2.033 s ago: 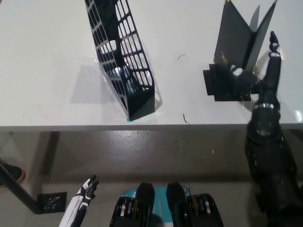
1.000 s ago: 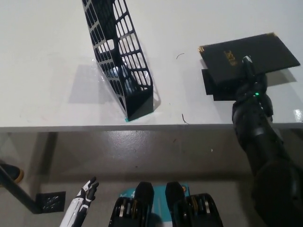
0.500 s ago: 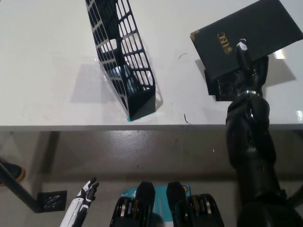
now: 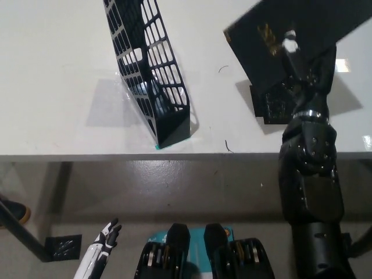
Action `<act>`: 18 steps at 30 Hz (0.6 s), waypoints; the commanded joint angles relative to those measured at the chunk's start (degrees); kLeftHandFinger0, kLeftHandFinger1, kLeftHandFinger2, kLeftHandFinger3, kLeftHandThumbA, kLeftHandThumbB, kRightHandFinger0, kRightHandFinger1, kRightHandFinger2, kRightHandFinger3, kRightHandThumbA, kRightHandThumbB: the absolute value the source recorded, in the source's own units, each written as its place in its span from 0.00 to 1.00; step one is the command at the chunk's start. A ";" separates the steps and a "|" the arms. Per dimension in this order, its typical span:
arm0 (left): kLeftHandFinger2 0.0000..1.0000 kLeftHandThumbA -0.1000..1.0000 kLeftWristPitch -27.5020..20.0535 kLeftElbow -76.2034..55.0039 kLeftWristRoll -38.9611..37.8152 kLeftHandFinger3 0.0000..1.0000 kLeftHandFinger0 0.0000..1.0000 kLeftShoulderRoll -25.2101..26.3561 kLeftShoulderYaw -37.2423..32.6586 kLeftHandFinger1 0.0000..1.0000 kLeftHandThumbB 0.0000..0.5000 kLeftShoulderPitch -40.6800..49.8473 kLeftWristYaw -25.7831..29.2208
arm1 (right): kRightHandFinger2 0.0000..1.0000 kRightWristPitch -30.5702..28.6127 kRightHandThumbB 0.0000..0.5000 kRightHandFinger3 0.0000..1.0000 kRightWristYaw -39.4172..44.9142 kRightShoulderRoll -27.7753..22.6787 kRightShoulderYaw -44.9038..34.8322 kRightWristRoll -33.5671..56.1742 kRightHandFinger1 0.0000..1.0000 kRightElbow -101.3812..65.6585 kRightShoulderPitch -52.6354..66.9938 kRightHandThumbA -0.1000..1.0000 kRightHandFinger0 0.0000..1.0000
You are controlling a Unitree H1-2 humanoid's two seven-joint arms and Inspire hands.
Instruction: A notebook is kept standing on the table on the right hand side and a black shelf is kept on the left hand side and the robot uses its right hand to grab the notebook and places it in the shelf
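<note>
above the right side of the white table (image 4: 58,70), the robot's black right hand (image 4: 299,67) holds the notebook (image 4: 290,35) in the air, its fingers (image 4: 289,45) closed around the dark cover, one pale-tipped finger lying across the face that carries small gold lettering. the notebook is shut and tilted, its near corner pointing toward the middle of the table, its far end cut off by the top edge of the frame. it appears clear of the surface, with its shadow falling on the table beneath.

directly under the hand sits a flat black square stand (image 4: 273,104), apparently the spot where the notebook stood. well apart to the left, the black shelf (image 4: 148,75), an open mesh file holder, stands slanted with its closed end near the table's front edge; nothing can be seen inside it. a short dark thread or scratch (image 4: 229,146) marks the table between shelf and stand.

the white left hand (image 4: 106,235) hangs below the table's edge at the lower left, fingers loosely spread, holding nothing.

by these signs the grab and lift look complete, roughly the first half of the job. what remains is the carry across the table to the left, lining the notebook up with the shelf's narrow open slot, lowering it in, and letting go. the slot's slant suggests the notebook must be turned edge-on before it will slide in.
</note>
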 commanded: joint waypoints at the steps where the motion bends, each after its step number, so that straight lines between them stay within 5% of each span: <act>1: 1.00 1.00 -1.18 -2.16 -0.71 1.00 1.00 0.74 0.08 1.00 0.12 -0.44 -1.00 | 0.63 -0.66 0.20 0.77 -1.48 1.53 13.60 -26.43 0.18 -22.61 -13.75 0.00 0.00; 18: 1.00 1.00 -1.86 -1.47 -0.38 1.00 1.00 0.73 -0.01 1.00 0.12 -0.60 -1.25 | 0.65 -1.14 0.20 0.82 -7.13 2.60 18.59 -27.06 0.15 -10.59 -19.76 0.00 0.00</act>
